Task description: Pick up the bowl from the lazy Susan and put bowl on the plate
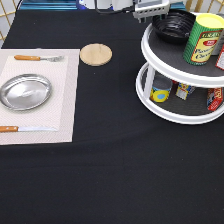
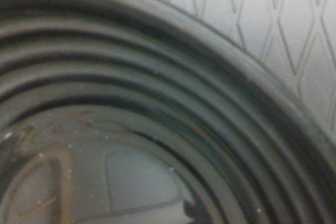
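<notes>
The glossy black bowl (image 1: 174,26) sits on the top tier of the white-rimmed lazy Susan (image 1: 170,67) at the exterior view's top right. My gripper (image 1: 150,14) is at the top edge of the exterior view, right at the bowl's left rim. The wrist view is filled by the bowl's ribbed black inside (image 2: 135,100), seen from very close, with the grey textured shelf (image 2: 292,35) beside it. The shiny silver plate (image 1: 25,92) lies bare on a pale placemat (image 1: 65,100) at the left.
A tall green and yellow can (image 1: 202,39) stands right of the bowl on the top tier. A small can and some small boxes stand on the lower tier. A round wooden coaster (image 1: 95,54) lies between mat and turntable. A fork (image 1: 37,58) and a knife (image 1: 22,129) flank the plate.
</notes>
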Controlling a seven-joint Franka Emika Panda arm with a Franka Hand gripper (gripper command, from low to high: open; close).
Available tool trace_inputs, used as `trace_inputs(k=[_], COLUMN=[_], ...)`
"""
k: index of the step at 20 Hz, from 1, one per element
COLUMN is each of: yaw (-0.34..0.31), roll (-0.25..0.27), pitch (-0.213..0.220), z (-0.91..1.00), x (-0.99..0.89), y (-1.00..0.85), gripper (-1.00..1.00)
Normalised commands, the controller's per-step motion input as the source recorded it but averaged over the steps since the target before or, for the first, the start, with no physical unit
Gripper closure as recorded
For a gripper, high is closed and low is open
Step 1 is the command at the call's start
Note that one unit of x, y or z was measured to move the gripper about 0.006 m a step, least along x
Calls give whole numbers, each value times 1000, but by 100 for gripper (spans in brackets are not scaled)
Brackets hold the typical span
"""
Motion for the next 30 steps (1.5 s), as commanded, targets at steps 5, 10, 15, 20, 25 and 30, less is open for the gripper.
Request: trace_inputs(k=[5,10,15,20,25,30], yaw=[12,0,0,-17,-87,-100], roll=[-112,-27,-2,32,19,0], pitch=[-5,3,15,41,18,0], z=[259,359,606,698,350,241], x=[0,2,1,11,53,77], y=[89,-45,-221,-457,-684,-732], gripper=[100,100,100,100,100,100])
